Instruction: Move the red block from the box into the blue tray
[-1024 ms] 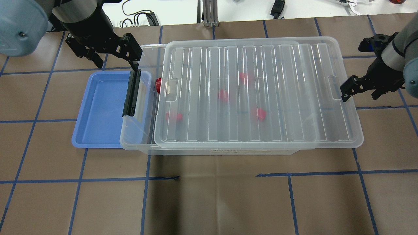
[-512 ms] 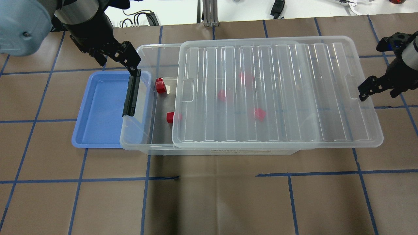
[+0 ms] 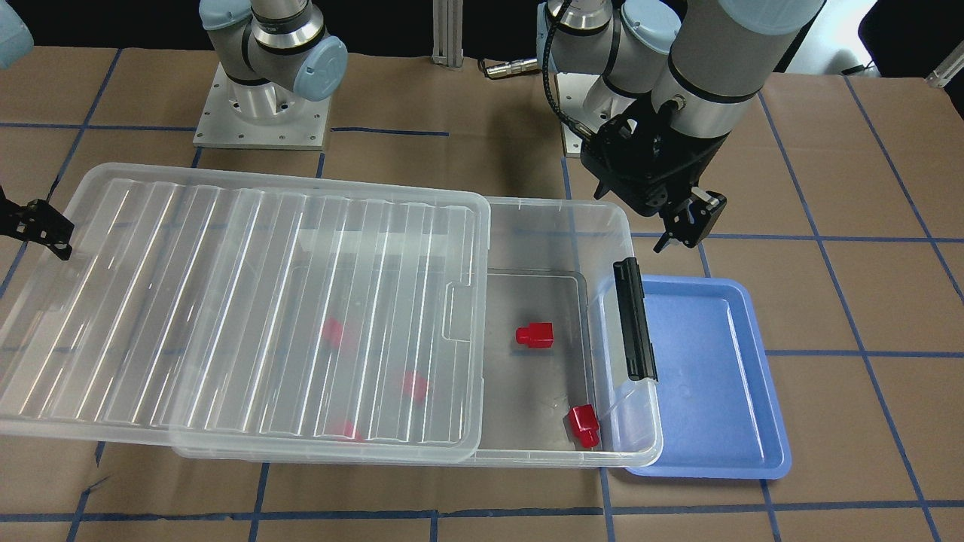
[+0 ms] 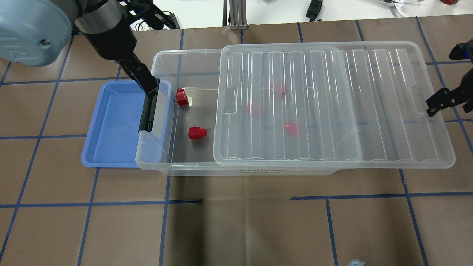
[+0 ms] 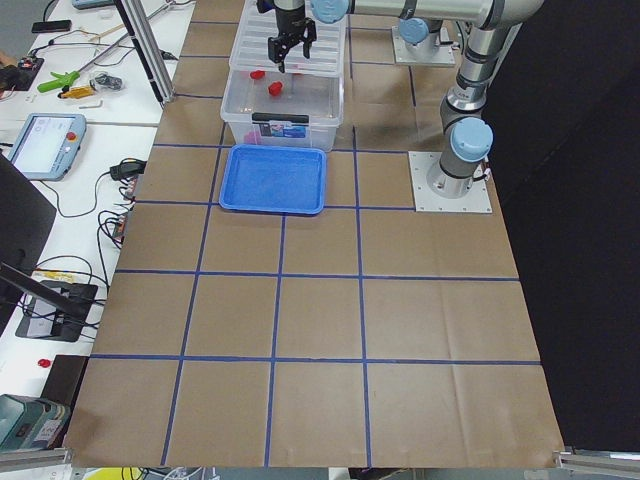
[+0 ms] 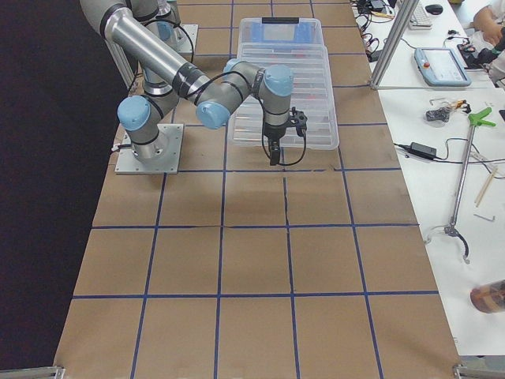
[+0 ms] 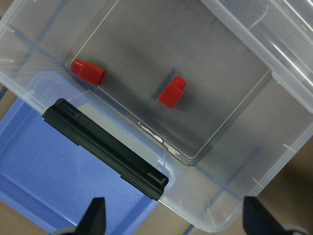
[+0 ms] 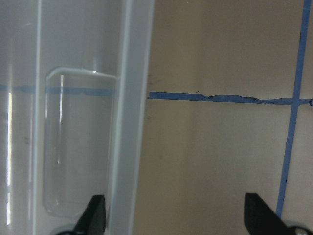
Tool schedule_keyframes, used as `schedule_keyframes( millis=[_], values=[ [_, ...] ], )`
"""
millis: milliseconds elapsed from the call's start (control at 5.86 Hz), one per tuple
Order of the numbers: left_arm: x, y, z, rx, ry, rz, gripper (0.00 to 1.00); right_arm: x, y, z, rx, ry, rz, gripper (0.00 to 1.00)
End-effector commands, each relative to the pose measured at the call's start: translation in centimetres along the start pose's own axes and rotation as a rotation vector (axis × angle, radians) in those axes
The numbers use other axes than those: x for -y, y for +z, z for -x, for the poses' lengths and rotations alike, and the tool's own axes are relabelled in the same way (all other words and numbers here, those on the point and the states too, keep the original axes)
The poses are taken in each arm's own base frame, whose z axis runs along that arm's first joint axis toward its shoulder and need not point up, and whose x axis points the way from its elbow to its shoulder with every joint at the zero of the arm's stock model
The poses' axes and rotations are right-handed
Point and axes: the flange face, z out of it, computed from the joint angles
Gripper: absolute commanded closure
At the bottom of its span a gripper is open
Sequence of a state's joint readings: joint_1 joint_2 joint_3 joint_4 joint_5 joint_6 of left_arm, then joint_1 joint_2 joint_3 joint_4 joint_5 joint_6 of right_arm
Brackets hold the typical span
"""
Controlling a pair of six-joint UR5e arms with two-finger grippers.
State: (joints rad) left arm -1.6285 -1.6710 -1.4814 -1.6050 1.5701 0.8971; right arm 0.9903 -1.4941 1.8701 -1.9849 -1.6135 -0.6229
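The clear box point(image 4: 157, 147) lies across the table, its ribbed lid point(image 4: 332, 107) slid off to the right. Two red blocks point(image 4: 181, 97) point(image 4: 196, 132) lie uncovered at the box's left end and show in the left wrist view point(image 7: 88, 72) point(image 7: 172, 92). Three more show dimly under the lid. The blue tray point(image 4: 114, 122) lies empty, partly under the box's latch end point(image 4: 149, 109). My left gripper point(image 7: 173, 218) is open and empty above that end point(image 4: 147, 85). My right gripper point(image 8: 174, 218) is open, one finger at the lid's right rim point(image 4: 439, 101).
The lid overhangs the box's right end point(image 3: 45, 361). Both robot bases point(image 3: 260, 113) stand at the table's back edge. A metal post point(image 4: 236, 14) and cables lie behind the table. A workbench with a tablet point(image 5: 45, 145) stands beside the table.
The lid has slid further right together with my right gripper, uncovering two red blocks at the box's left end. My left gripper has turned and shifted over the latch end.
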Motion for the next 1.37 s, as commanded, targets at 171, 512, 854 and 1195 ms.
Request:
schedule_keyframes(
  millis=[171, 512, 854, 1195],
  values=[
    [2.2, 3.5, -3.0, -0.01, 0.45, 0.016, 0.04, -0.2, -0.5, -1.7, -0.056, 0.021, -0.025, 0.0],
    [3.0, 9.8, -2.3, 0.022, 0.606, -0.002, 0.04, -0.3, -0.6, -2.0, -0.08, 0.03, -0.014, 0.0],
    [2.1, 15.8, -3.1, 0.082, 0.685, -0.035, 0.04, -0.7, -2.3, -1.8, -0.092, 0.042, -0.028, 0.0],
    [2.3, 22.4, -2.9, 0.075, 0.682, -0.031, 0.04, -2.3, -5.1, -0.3, -0.08, 0.113, -0.033, 0.0]
  ],
)
